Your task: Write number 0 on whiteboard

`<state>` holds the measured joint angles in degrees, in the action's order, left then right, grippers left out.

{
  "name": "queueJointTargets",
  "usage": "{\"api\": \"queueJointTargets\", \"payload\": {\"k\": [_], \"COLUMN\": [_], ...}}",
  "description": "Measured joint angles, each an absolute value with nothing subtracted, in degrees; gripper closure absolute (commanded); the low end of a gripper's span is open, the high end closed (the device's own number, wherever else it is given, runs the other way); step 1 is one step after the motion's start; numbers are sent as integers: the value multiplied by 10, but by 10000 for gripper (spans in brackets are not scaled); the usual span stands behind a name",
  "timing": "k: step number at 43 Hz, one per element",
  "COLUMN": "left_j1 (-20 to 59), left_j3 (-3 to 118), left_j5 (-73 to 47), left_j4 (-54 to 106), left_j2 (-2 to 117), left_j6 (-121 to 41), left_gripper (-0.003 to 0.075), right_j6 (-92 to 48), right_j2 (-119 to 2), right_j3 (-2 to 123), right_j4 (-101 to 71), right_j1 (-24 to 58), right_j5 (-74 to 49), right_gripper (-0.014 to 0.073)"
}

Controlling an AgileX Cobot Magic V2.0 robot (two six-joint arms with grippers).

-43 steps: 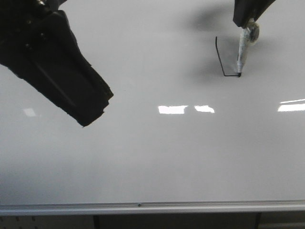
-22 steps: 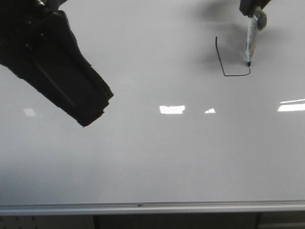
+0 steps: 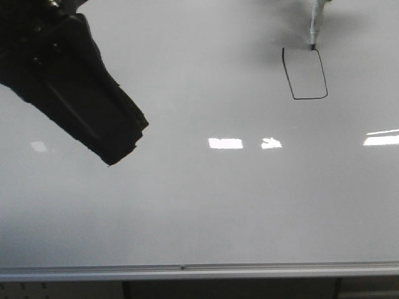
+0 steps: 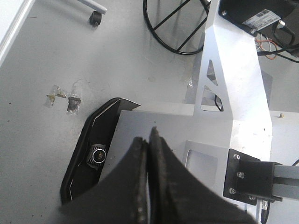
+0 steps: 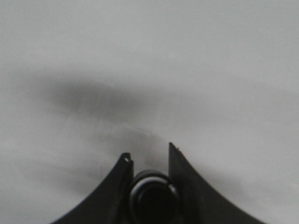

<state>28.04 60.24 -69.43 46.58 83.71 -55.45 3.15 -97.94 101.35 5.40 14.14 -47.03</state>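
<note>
The whiteboard (image 3: 187, 205) fills the front view, its silver rail (image 3: 199, 271) along the near edge. The number 0 (image 3: 293, 93) is a thin black boxy loop at the far right. A grey marker (image 3: 316, 22) stands with its tip on the loop's top right corner. My right gripper is out of the front view; in the right wrist view it (image 5: 148, 151) is shut on the marker's round end (image 5: 152, 196) above the board (image 5: 140, 56). My left gripper (image 3: 118, 149) hovers at the left, far from the loop. In the left wrist view it (image 4: 148, 135) is shut and empty.
Bright light reflections (image 3: 225, 143) lie on the board's middle and right edge (image 3: 381, 139). The left wrist view shows the floor, the robot's white base (image 4: 233, 107), black cables (image 4: 173, 23) and a caster wheel (image 4: 96, 18).
The marker has moved from the loop's near right corner up the right side to its top, away from me. The black line has grown from an L shape into a loop. The left arm has not moved.
</note>
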Motion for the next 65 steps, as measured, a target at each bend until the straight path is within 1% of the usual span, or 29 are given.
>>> {"api": "queueJointTargets", "payload": {"k": [9, 21, 26, 30, 40, 43, 44, 46, 52, 55, 57, 58, 65], "left_j1": [280, 280, 280, 280, 280, 280, 280, 280, 280, 280, 280, 280, 280], "left_j3": [602, 602, 602, 602, 602, 602, 602, 602, 602, 602, 602, 602, 602], "left_j5": [-694, -694, -694, -694, -694, -694, -694, -694, -694, -694, -694, -694, -694], "left_j4": [466, 466, 466, 466, 472, 481, 483, 489, 504, 514, 519, 522, 545], "left_j2": [837, 837, 837, 837, 837, 837, 837, 837, 837, 837, 837, 837, 837], "left_j6": [-555, -555, -555, -555, -555, -555, -555, -556, -557, -557, -557, -557, -567], "left_gripper": [740, 740, 740, 740, 735, 690, 658, 582, 287, 172, 141, 138, 160], "right_j6": [26, -19, -34, -75, -181, -204, -210, -225, -265, -289, -305, -315, -396], "right_j2": [-979, -981, -981, -975, -963, -963, -961, -957, -932, -919, -912, -910, -905], "right_j3": [1014, 1014, 1018, 1033, 1059, 1051, 1045, 1022, 929, 871, 841, 821, 726], "right_j4": [8, -57, -74, -108, -256, -292, -303, -328, -378, -407, -426, -440, -550], "right_j1": [141, 141, 141, 141, 141, 141, 141, 141, 141, 141, 141, 141, 141], "right_j5": [-454, -460, -506, -561, -700, -711, -711, -711, -711, -711, -711, -711, -704], "right_gripper": [661, 661, 659, 659, 659, 659, 659, 659, 659, 659, 659, 660, 661]}}
